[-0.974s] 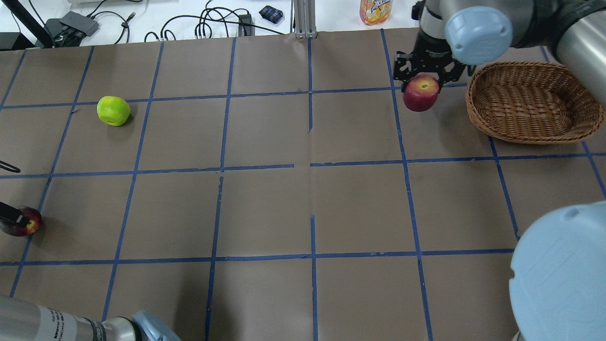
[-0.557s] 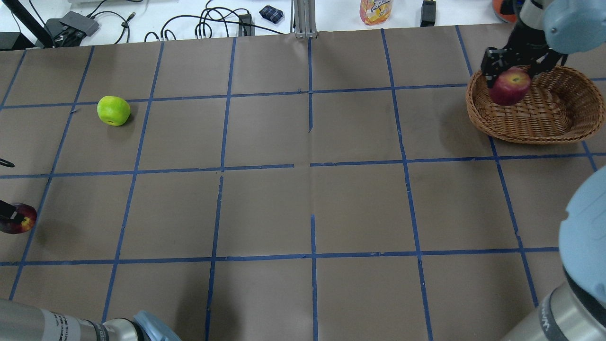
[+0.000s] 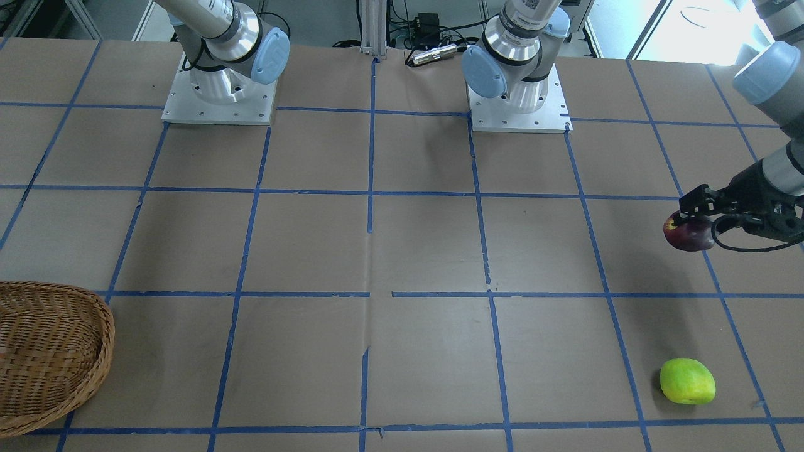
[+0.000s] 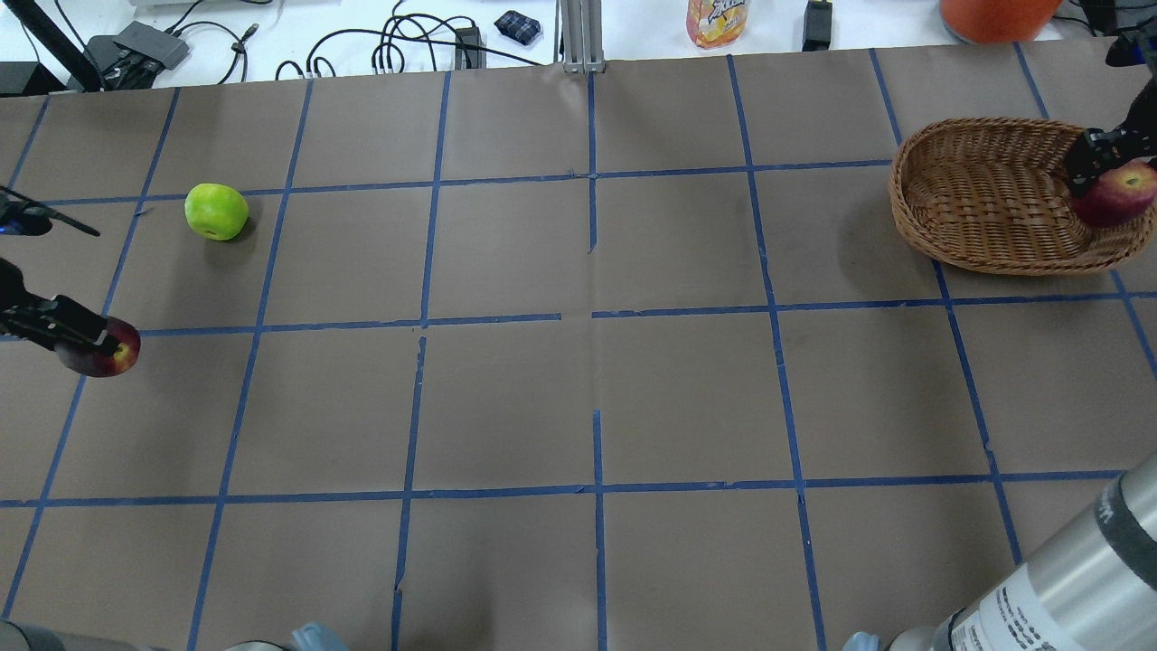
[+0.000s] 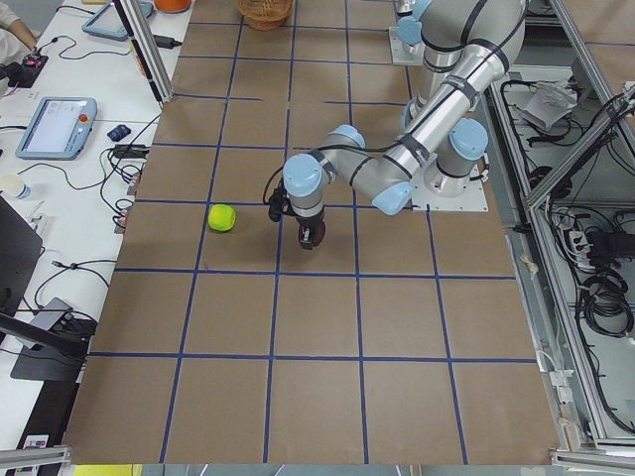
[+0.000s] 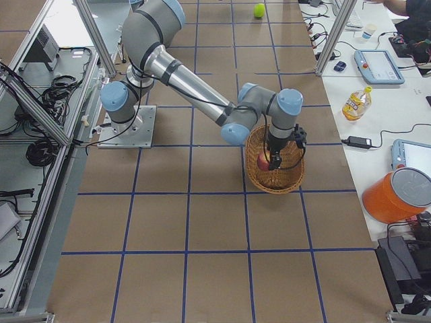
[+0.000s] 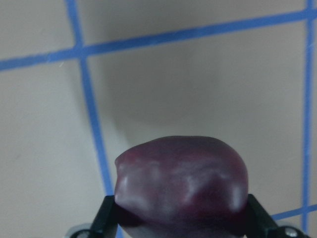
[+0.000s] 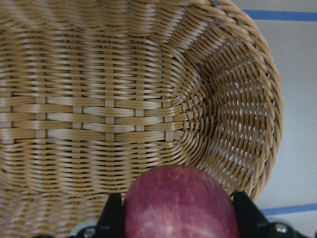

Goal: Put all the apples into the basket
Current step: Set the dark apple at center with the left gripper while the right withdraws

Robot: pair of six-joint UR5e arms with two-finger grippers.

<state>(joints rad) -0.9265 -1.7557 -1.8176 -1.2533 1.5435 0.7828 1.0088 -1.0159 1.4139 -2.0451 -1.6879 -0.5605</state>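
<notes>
Apples are moving. The right claw (image 8: pixel 179 220) has carried the red apple (image 4: pixel 1119 194) from beside the basket (image 4: pixel 985 256) to above its inside, still squeezing it, so it can drop soon. Far from the basket, the left claw (image 7: pixel 181 224) holds the dark apple (image 4: pixel 104 354).

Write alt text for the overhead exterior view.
At the frame's right edge, the right gripper holds the red apple over the wicker basket. At the left edge, the left gripper grips the maroon apple. The green apple lies on the table.
</notes>
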